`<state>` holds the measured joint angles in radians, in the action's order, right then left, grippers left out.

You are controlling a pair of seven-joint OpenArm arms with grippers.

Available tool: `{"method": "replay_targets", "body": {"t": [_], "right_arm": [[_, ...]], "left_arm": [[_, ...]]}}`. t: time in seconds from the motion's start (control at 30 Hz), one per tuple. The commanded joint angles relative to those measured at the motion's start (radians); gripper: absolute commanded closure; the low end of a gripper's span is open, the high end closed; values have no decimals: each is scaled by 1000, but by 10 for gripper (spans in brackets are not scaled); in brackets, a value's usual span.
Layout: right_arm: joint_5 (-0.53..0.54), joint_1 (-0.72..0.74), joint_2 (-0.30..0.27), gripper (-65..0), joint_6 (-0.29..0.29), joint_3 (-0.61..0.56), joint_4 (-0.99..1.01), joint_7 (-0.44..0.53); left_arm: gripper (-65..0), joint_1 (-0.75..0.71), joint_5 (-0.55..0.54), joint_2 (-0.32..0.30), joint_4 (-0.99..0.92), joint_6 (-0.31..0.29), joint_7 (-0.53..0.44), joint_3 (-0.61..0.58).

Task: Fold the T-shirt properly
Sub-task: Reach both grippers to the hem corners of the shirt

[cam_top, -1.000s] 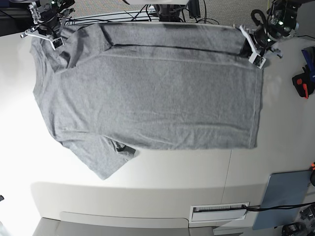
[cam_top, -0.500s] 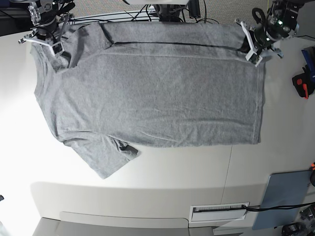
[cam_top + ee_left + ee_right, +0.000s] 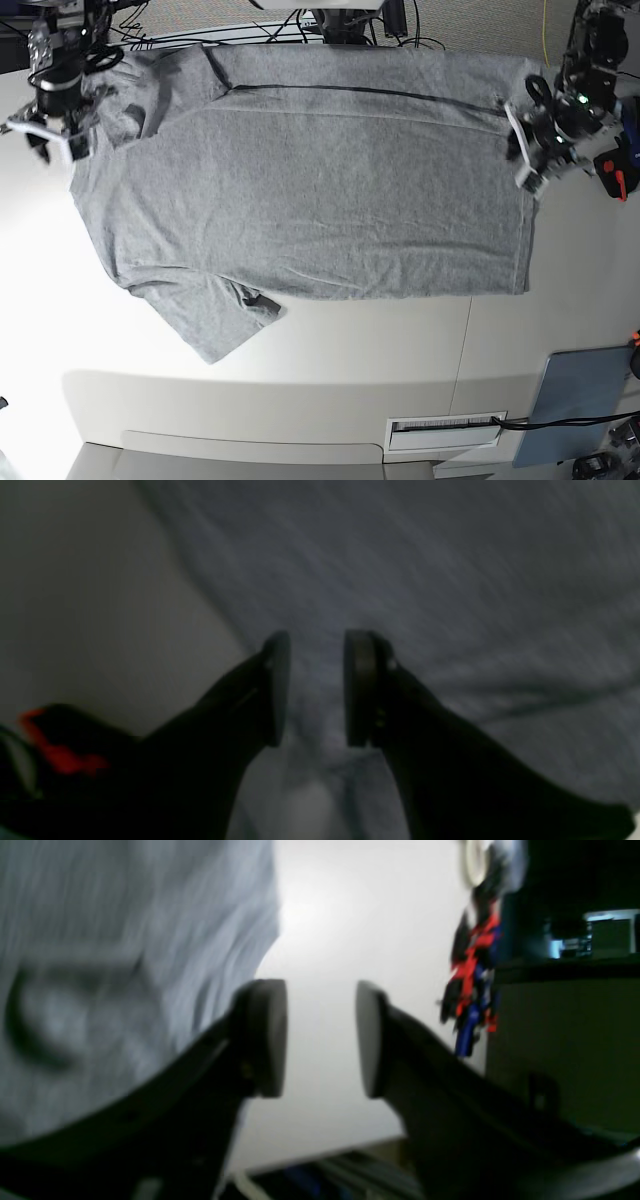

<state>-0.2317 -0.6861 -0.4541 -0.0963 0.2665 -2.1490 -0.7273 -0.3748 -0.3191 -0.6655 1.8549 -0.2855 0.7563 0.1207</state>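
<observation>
Lying at the white table's [image 3: 300, 340] near right corner: a grey-blue flat panel [image 3: 578, 400]. Set into the near edge beside it: a white labelled slot [image 3: 446, 428]. Along the far edge: tangled black cables [image 3: 300, 25].

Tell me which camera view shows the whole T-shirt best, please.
The base view: the T-shirt lies spread flat there, one sleeve and the hem visible. The left wrist view shows blurred grey cloth behind the end effector; the right wrist view shows one blurred edge.
</observation>
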Motion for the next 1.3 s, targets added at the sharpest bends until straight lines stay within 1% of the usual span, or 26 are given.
{"method": "replay_targets", "body": {"t": [0.0,0.07,0.2,0.27,0.33,0.4,0.43,0.53,0.57,0.6,0.7,0.77,0.87,1.0,1.03,1.13,1.27], "right_arm": [[6,13,-15,-268,14,12,-15,29],[53,51,-14,-275,14,11,-10,44],[166,155,-14,-275,15,11,50,61],[186,217,-14,-275,15,11,111,85],[195,281,-14,-275,15,11,183,105],[229,351,-18,-275,14,10,262,105],[256,385,-24,-275,3,8,302,100],[337,494,-28,-275,-97,3,417,66],[369,529,-28,-275,-112,-3,450,52],[400,561,-27,-275,-114,-11,481,39],[454,645,-28,-275,-114,-53,550,-9],[455,693,-27,-275,-114,-96,579,-56],[452,745,-27,-275,-113,-165,596,-100],[448,783,-27,-275,-113,-233,596,-113],[448,788,-27,-275,-113,-243,596,-114],[448,792,-25,-275,-113,-253,596,-114],[448,792,-25,-275,-113,-253,596,-123]], "left_arm": [[-192,18,3,-19,15,4,-16,23],[-192,45,-6,-19,15,5,-24,42],[-192,111,-38,-16,5,41,-59,48],[-192,147,-49,-15,-25,60,-103,48],[-192,202,-62,-15,-83,63,-115,48],[-198,270,-91,-13,-163,45,-115,47],[-213,307,-118,-13,-209,23,-115,47],[-269,418,-201,-7,-349,-42,-121,47],[-273,454,-217,1,-395,-56,-120,47],[-273,490,-227,11,-440,-61,-119,46],[-273,588,-228,57,-571,-87,-118,45],[-273,647,-228,87,-654,-108,-118,45],[-273,733,-207,125,-772,-119,-122,45],[-273,839,-160,151,-928,-114,-139,45],[-273,864,-146,156,-969,-104,-146,45],[-273,930,-88,165,-1090,-66,-177,45],[-273,994,-30,169,-1229,-63,-220,45]]}}
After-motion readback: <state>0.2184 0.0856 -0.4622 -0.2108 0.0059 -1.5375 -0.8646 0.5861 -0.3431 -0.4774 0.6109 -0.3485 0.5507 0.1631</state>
